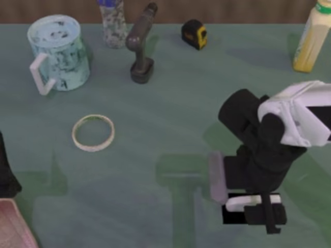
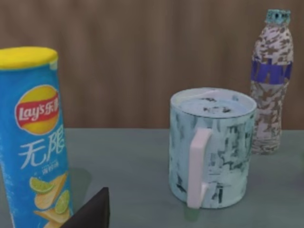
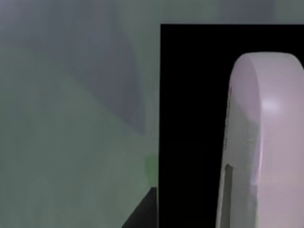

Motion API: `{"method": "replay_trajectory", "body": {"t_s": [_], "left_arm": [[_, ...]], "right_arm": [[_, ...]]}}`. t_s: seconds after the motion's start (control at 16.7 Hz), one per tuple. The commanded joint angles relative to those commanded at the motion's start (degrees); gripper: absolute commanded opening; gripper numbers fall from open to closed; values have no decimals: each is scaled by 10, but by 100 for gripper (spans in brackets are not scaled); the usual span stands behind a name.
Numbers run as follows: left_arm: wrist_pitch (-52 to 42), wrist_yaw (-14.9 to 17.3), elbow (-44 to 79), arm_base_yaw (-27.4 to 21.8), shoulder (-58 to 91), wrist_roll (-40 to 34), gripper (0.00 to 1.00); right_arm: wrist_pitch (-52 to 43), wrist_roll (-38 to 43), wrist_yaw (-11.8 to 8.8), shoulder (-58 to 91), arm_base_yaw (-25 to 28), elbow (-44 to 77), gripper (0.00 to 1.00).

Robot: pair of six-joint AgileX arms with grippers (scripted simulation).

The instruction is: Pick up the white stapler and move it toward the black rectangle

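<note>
Right gripper (image 1: 257, 202) low over black rectangle (image 1: 232, 215), jaws open around white stapler (image 1: 243, 202). Left gripper (image 1: 6, 175) parked at bench's left edge, jaw state not discernible.

Much of the work spot is lying hidden under my own right arm.

My right arm is covering most of the black rectangle (image 1: 231, 215) in the top view, and my right gripper (image 1: 264, 213) is sitting across the middle of the white stapler (image 1: 239, 202), so I am not seeing how my fingers are standing there. The right wrist view is cutting off the stapler (image 3: 266, 142) and the rectangle (image 3: 190, 118) at its edges. My left arm (image 1: 6, 170) is showing only as a dark sliver at the table's left edge. The pink thing (image 1: 15, 227) in the corner is cropped and I am not making it out. The yellow bottle (image 1: 313, 36) is running off the top.
</note>
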Motion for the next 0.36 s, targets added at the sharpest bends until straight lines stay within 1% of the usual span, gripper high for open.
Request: {"method": "replay_trajectory", "body": {"t_s": [0.06, 0.36], "left_arm": [[0, 0, 0, 0, 0, 0, 100], [0, 0, 0, 0, 0, 0, 100]], "right_arm": [[0, 0, 0, 0, 0, 0, 100], [0, 0, 0, 0, 0, 0, 100]]}}
